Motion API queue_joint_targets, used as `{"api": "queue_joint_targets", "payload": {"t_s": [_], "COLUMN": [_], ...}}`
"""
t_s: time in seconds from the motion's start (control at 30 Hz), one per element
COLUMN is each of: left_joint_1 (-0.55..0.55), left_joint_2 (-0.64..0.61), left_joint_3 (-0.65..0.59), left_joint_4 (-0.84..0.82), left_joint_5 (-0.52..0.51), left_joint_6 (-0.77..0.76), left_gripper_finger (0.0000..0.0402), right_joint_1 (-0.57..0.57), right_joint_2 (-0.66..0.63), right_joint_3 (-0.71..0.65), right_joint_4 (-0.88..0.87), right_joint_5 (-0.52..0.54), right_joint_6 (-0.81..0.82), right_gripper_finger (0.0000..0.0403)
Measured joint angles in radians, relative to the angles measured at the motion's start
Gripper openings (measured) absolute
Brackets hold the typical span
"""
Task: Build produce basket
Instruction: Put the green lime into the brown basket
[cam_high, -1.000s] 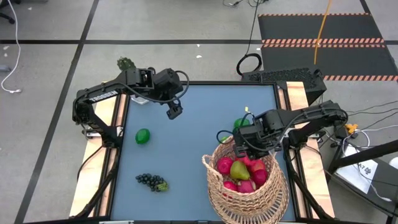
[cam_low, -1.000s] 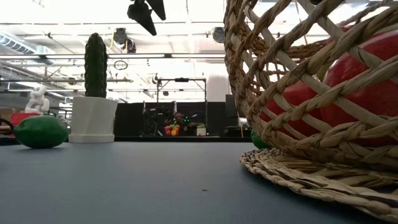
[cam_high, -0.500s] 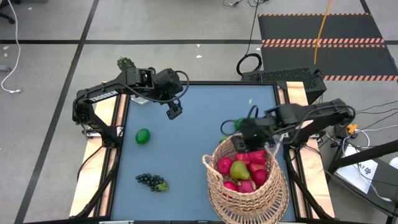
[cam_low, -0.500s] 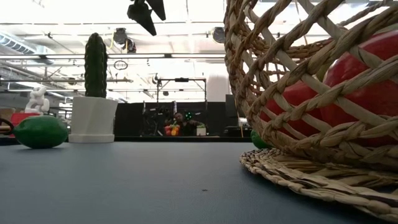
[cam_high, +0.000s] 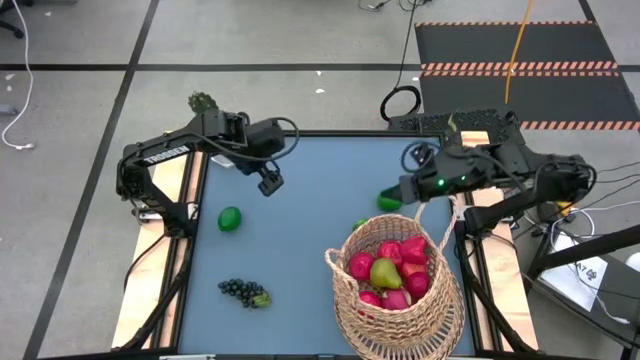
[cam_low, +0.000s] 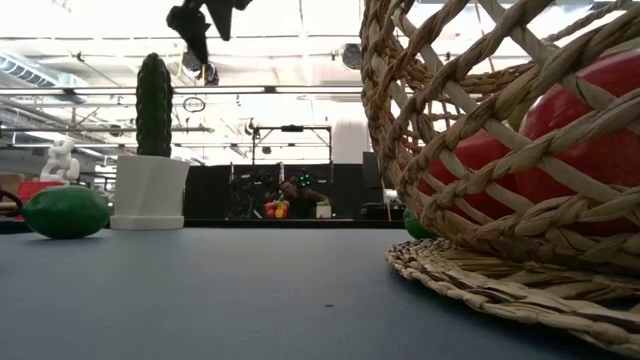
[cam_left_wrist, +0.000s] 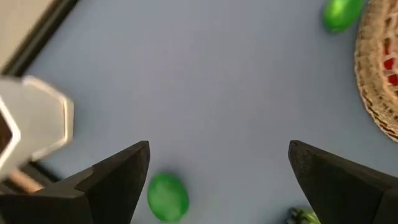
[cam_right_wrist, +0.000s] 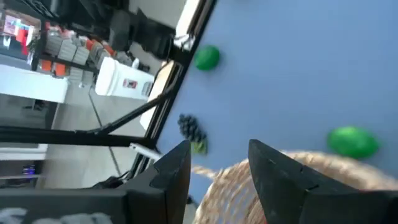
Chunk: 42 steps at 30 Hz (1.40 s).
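Note:
The tan wicker basket (cam_high: 395, 290) stands at the table's near right with red apples and a yellow-green pear (cam_high: 385, 272) in it. One green lime (cam_high: 388, 201) lies on the table just beyond the basket's far rim. Another lime (cam_high: 230, 218) lies at the left, and the dark grape bunch (cam_high: 244, 292) at the near left. My left gripper (cam_high: 268, 185) is open and empty above the table's far left part; the left lime (cam_left_wrist: 168, 196) shows between its fingers. My right gripper (cam_high: 407, 188) is open and empty, raised beside the far lime (cam_right_wrist: 352, 140).
A green cactus in a white pot (cam_low: 150, 185) stands on the table's far left corner (cam_high: 203, 102). The blue table top (cam_high: 310, 230) lies bare between the limes, the grapes and the basket. Wooden rails run along both side edges.
My right gripper has drawn back from over the basket's far rim, going up and toward the table's far right, and has turned. My left gripper has shifted a little toward the table's left edge. The basket and fruits have stayed in place.

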Motion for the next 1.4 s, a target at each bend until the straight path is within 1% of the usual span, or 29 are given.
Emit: {"api": "queue_joint_targets", "payload": {"t_s": [0.1,0.2,0.3,0.43,0.57,0.67,0.8,1.0,1.07,1.23,1.4], "left_joint_1": [0.000,0.004,0.004,-0.008,-0.011,-0.005,-0.005,-0.005,-0.005,0.001,0.002], "left_joint_2": [0.000,0.001,0.001,0.001,0.001,0.001,0.001,-0.008,-0.008,-0.013,-0.013], "left_joint_3": [-0.013,-0.070,-0.164,-0.303,-0.439,-0.526,-0.620,-0.726,-0.747,-0.801,-0.841], "left_joint_4": [-0.013,-0.015,-0.020,-0.017,-0.017,-0.016,-0.016,-0.014,-0.007,0.101,0.182], "left_joint_5": [0.012,0.078,0.148,0.167,0.186,0.219,0.229,0.226,0.202,0.185,0.182], "left_joint_6": [-0.082,-0.179,-0.248,-0.326,-0.389,-0.396,-0.394,-0.338,-0.310,-0.266,-0.260], "left_gripper_finger": [0.0383,0.0383,0.0383,0.0383,0.0383,0.0383,0.0383,0.0383,0.0383,0.0383,0.0383], "right_joint_1": [-0.043,-0.078,-0.107,-0.141,-0.170,-0.184,-0.198,-0.209,-0.210,-0.210,-0.209], "right_joint_2": [-0.020,-0.036,-0.047,-0.054,-0.053,-0.053,-0.053,-0.053,-0.053,-0.053,-0.053], "right_joint_3": [0.000,0.000,0.000,0.000,0.000,0.000,0.000,0.000,0.000,0.000,0.000], "right_joint_4": [0.000,0.003,0.005,0.012,0.011,0.011,0.011,0.011,0.011,0.011,0.011], "right_joint_5": [-0.001,-0.002,-0.010,-0.079,-0.195,-0.283,-0.343,-0.346,-0.349,-0.357,-0.371], "right_joint_6": [-0.098,-0.203,-0.302,-0.441,-0.528,-0.579,-0.648,-0.703,-0.704,-0.703,-0.694], "right_gripper_finger": [0.0153,0.0153,0.0153,0.0153,0.0153,0.0153,0.0153,0.0153,0.0153,0.0153,0.0153]}}
